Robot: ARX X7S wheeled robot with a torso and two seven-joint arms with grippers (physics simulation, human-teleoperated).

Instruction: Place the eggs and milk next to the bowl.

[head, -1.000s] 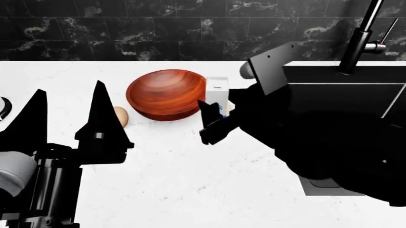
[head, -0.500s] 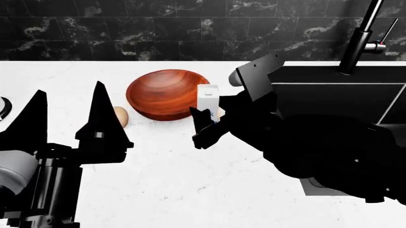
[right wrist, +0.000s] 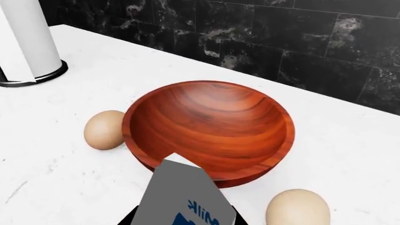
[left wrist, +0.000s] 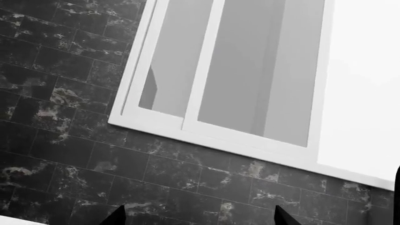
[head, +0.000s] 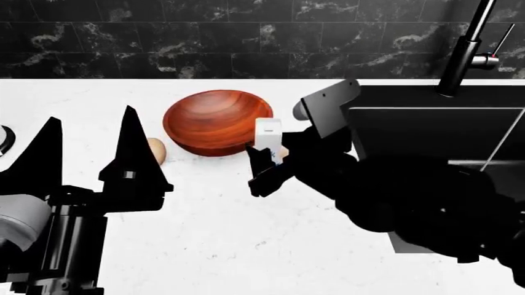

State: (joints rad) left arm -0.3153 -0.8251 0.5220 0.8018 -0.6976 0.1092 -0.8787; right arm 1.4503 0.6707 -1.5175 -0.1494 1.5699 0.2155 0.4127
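Milk carton (right wrist: 187, 199): blue "Milk" lettering readable in right wrist view, tilted there; grey-white gable top, flat panels. No other writing legible anywhere. In head view the carton (head: 268, 136) is upright, white, clamped in the right gripper (head: 264, 165), black fingers either side of its lower half, right at the bowl's near-right rim.

Bowl (right wrist: 209, 131): round, shallow, reddish-brown wood w/ concentric grain rings, glossy inside; sits on white faintly veined counter (head: 246, 246).

Eggs: smooth, oval, pale tan. One (right wrist: 105, 130) touching or just beside bowl's left side, also seen in head view (head: 156, 150). Second (right wrist: 298, 208) near the bowl's front-right, just beside the carton.

Left gripper (head: 90, 153): two black pointed fingers spread apart, nothing between them, raised over the counter's left part, well apart from bowl. Left wrist view shows only black marbled wall tile (left wrist: 69, 140) and a white-framed window (left wrist: 237, 79).

Backsplash black marble tile; dark sink (head: 434, 123) w/ black faucet (head: 463, 49) on the right. White cylinder on a black ring base (right wrist: 28, 44) at the counter's far left.
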